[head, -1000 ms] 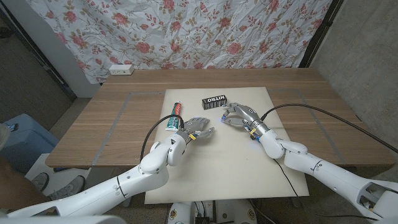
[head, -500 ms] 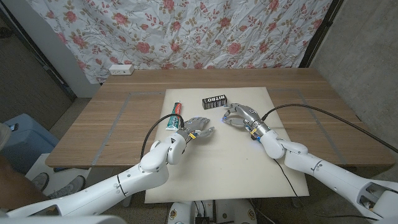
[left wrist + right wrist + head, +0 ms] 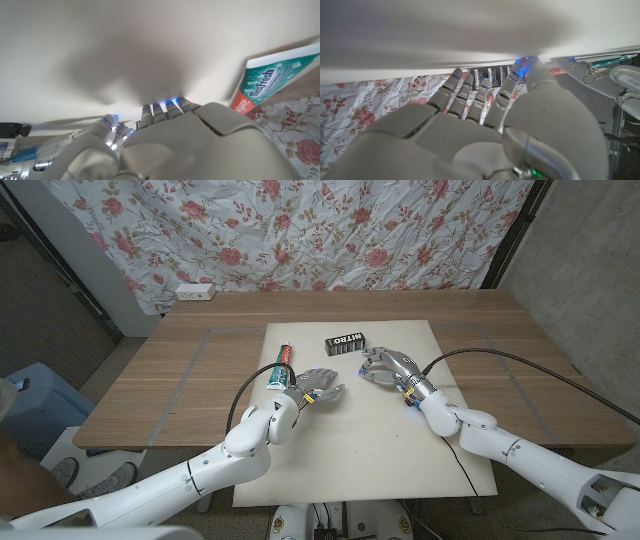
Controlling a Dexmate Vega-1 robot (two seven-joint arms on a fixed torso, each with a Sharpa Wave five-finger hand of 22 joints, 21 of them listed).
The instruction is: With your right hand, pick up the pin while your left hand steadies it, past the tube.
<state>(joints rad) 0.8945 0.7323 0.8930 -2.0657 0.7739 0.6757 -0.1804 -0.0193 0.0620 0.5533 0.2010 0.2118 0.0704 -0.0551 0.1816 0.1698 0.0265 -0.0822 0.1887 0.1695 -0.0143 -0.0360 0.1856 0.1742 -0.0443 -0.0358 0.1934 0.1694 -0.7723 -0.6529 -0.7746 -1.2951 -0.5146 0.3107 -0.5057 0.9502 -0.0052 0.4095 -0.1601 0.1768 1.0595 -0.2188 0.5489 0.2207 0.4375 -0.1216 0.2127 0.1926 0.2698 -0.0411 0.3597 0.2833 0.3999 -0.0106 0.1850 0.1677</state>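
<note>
Meanwhile both hands hover low over the white mat [image 3: 300, 470], the left hand [image 3: 318, 384] (just beside the tube [image 3: 280, 367]) and right hand [image 3: 386, 364] loosely curled, gripping nothing visible.

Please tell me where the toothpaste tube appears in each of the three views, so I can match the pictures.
Head view: the toothpaste tube lies at the white mat's left edge, just beyond the left hand.
Left wrist view: the tube is at the right edge, beside the hand's fingers.
Right wrist view: a sliver of it at the far right, under the mat's edge.
Shared landmark: the white mat.
</note>
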